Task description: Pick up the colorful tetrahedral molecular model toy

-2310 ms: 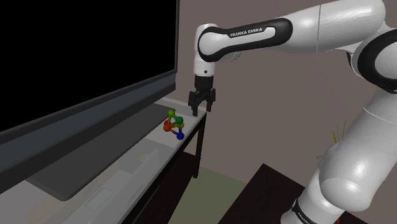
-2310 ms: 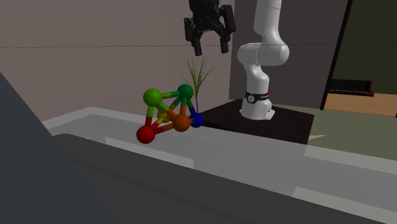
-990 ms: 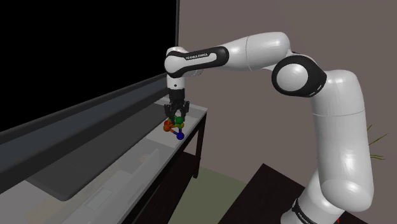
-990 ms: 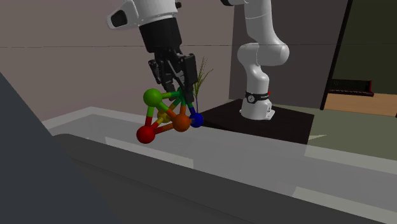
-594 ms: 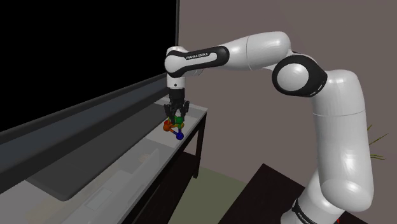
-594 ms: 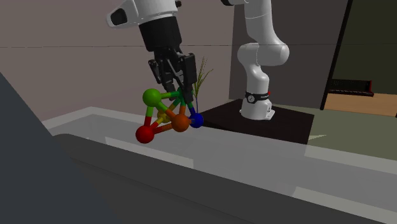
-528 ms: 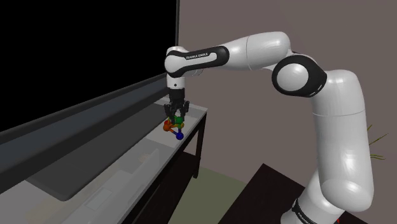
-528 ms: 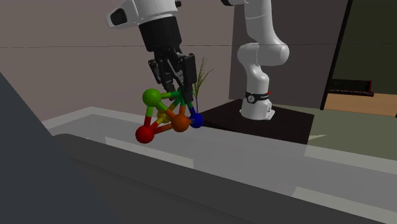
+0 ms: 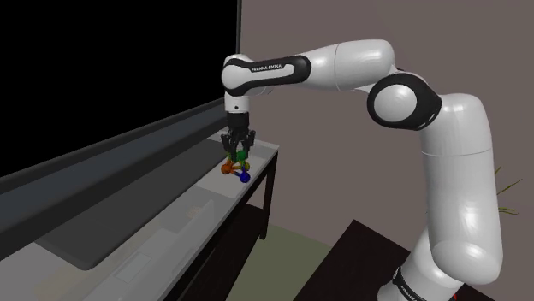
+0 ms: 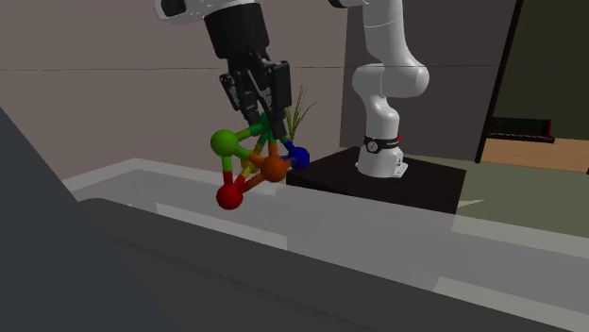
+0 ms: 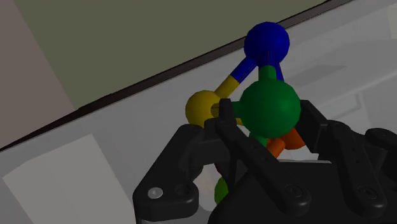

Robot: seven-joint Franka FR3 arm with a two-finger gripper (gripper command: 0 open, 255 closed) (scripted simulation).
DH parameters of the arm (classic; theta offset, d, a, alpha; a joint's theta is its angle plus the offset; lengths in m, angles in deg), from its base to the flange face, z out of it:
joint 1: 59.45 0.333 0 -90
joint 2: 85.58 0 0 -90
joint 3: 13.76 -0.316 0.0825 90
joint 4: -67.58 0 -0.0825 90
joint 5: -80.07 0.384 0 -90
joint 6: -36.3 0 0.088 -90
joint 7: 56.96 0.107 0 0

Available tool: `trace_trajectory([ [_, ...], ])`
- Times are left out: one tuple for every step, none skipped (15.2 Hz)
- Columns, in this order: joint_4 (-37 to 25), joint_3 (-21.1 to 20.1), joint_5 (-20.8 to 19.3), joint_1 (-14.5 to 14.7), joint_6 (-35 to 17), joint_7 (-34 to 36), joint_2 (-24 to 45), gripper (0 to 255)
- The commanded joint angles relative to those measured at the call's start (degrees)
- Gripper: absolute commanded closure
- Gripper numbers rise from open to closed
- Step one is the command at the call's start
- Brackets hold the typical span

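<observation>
Vast flat black screen in a grey frame, glossy white arm with rounded dark joints, lettered FRANKA EMIKA, smooth grey tabletop on thin dark legs, matte black gripper pinching the green sphere of the ball-and-stick molecular model toy, tilted at the tabletop's end, other spheres red, orange, yellow, blue.

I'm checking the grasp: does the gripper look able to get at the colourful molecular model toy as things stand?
Likely yes: the gripper is shut on the toy, clasping its dark green ball, with nothing between them.
</observation>
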Motion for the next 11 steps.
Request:
trace_trajectory([
  [-1.3,0.0,0.0,0.0,1.4,0.2,-0.2,255],
  [-1.9,0.0,0.0,0.0,2.2,0.3,-0.2,255],
  [-2.7,-0.1,0.0,0.0,2.9,0.3,-0.3,255],
  [-3.4,-0.1,0.0,0.0,3.7,0.4,-0.3,255],
  [-4.2,-0.1,0.0,0.0,4.4,0.5,-0.3,255],
  [-5.0,-0.1,0.0,0.0,5.2,0.6,-0.3,255],
  [-5.8,-0.1,0.0,0.1,6.0,0.7,-0.2,255],
  [-6.6,-0.1,0.0,0.1,6.8,0.7,-0.2,255],
  [-7.5,-0.1,0.0,0.1,7.6,0.8,-0.1,255],
  [-7.6,-0.1,0.0,0.1,7.7,0.8,-0.1,255],
  [-7.7,-0.1,0.0,0.1,7.7,0.8,-0.1,255],
])
